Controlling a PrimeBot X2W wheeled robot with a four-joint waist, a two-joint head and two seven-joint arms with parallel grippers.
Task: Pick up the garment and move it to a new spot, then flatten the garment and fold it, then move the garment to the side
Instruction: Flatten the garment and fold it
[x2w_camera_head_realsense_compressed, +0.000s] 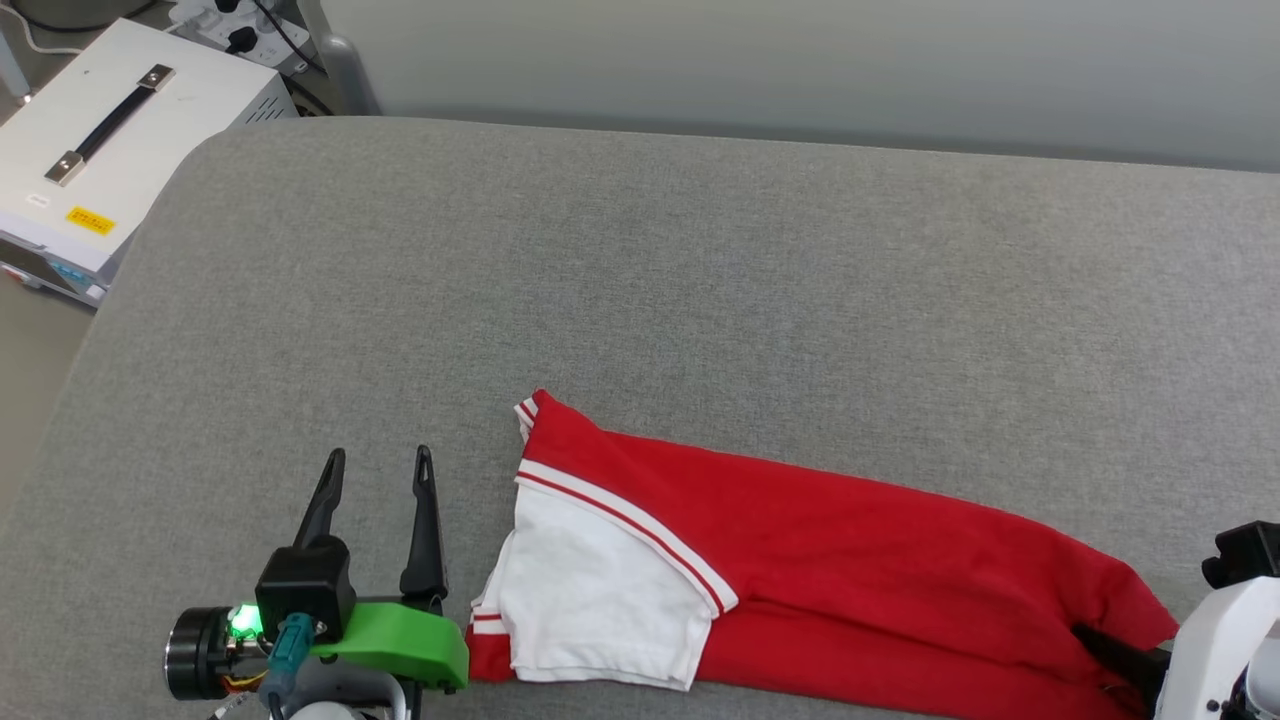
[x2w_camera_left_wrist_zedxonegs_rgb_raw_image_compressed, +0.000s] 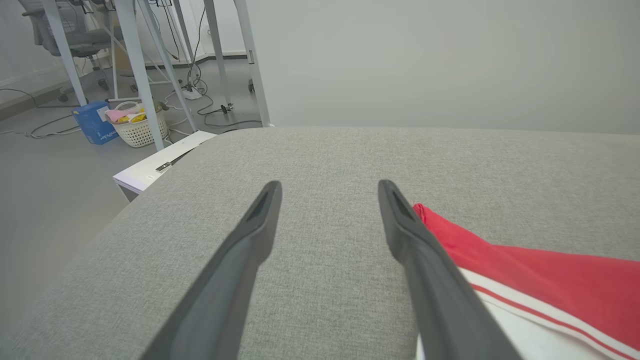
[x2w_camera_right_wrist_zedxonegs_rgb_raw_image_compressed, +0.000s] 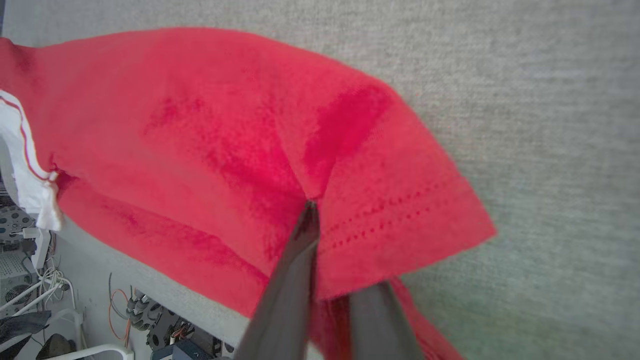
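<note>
Red and white against grey: the garment (x2w_camera_head_realsense_compressed: 800, 540) lies folded lengthwise into a long band along the near edge of the grey fabric-covered surface (x2w_camera_head_realsense_compressed: 700, 250), running from the middle of my head view down to the lower right. Its white sleeve with red-striped trim sits on top at the left end; the plain red hem forms the right end.

At that hem, my right gripper (x2w_camera_head_realsense_compressed: 1100, 640) has closed on the cloth. From the right wrist camera I see one dark finger pressed on top of the red fabric, where the cloth puckers into a crease, and the other tucked beneath the hem, so the garment (x2w_camera_right_wrist_zedxonegs_rgb_raw_image_compressed: 200, 150) is pinched between them at the right gripper (x2w_camera_right_wrist_zedxonegs_rgb_raw_image_compressed: 325, 235).

My left gripper (x2w_camera_head_realsense_compressed: 380, 455) rests just beside the sleeve end without touching it, fingers spread wide with nothing between them. The left wrist camera shows the left gripper (x2w_camera_left_wrist_zedxonegs_rgb_raw_image_compressed: 330, 187) low over bare grey fabric, with the garment (x2w_camera_left_wrist_zedxonegs_rgb_raw_image_compressed: 550, 270) by its right finger.

Beyond the surface's far left corner stands a white case (x2w_camera_head_realsense_compressed: 110, 130) with a black handle; farther off, a white basket (x2w_camera_left_wrist_zedxonegs_rgb_raw_image_compressed: 137, 127) and a blue box (x2w_camera_left_wrist_zedxonegs_rgb_raw_image_compressed: 92, 122) sit on the floor.
</note>
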